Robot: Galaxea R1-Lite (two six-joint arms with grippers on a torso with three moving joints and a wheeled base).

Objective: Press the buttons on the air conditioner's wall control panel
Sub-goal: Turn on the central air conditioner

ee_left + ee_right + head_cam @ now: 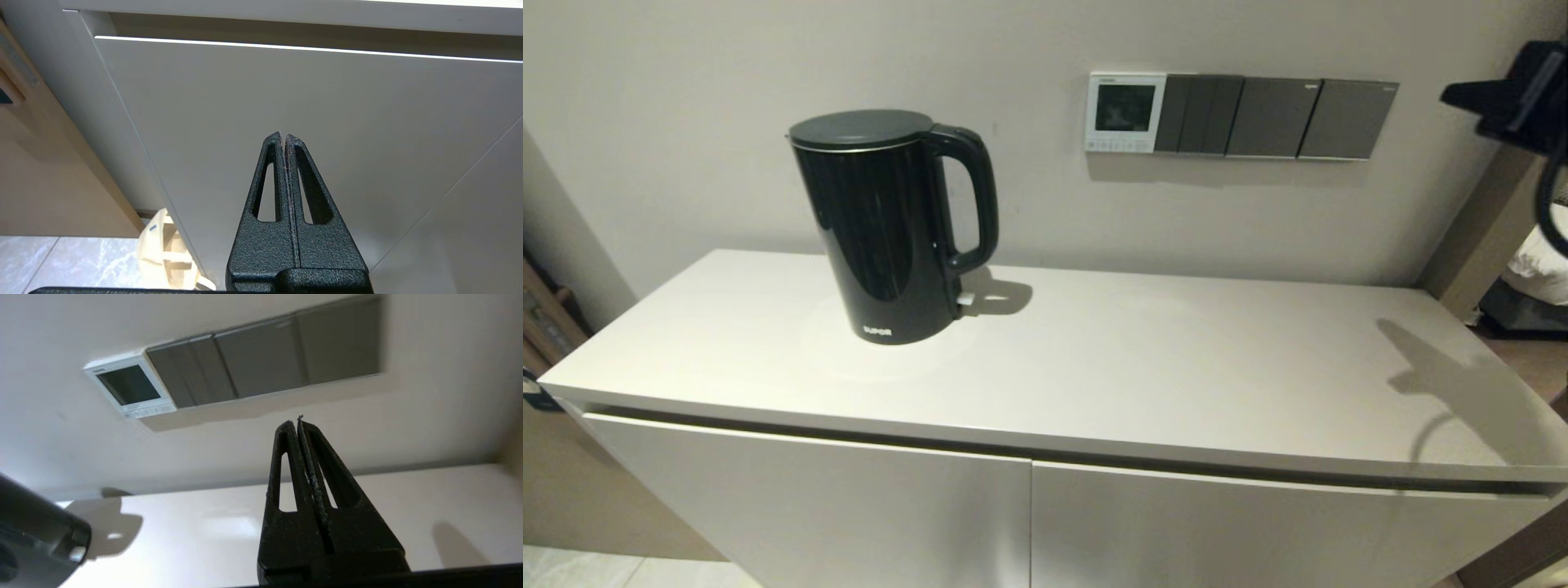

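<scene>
The white wall control panel [1125, 112] hangs on the wall above the cabinet, its LCD screen dark. A row of tiny pale buttons [1119, 144] runs along its bottom edge. It also shows in the right wrist view [130, 386], with the buttons [147, 412] below the screen. My right gripper [297, 421] is shut and empty, held in the air to the right of the panel and well short of the wall. In the head view it shows at the right edge [1462, 95]. My left gripper [283, 136] is shut and empty, parked low in front of the cabinet door.
Three grey switch plates [1274, 117] adjoin the panel on its right. A black electric kettle [882, 224] stands on the white cabinet top [1176, 367], left of the panel. A wooden post [1486, 229] stands at the cabinet's right end. A cloth bag [163, 249] lies on the floor.
</scene>
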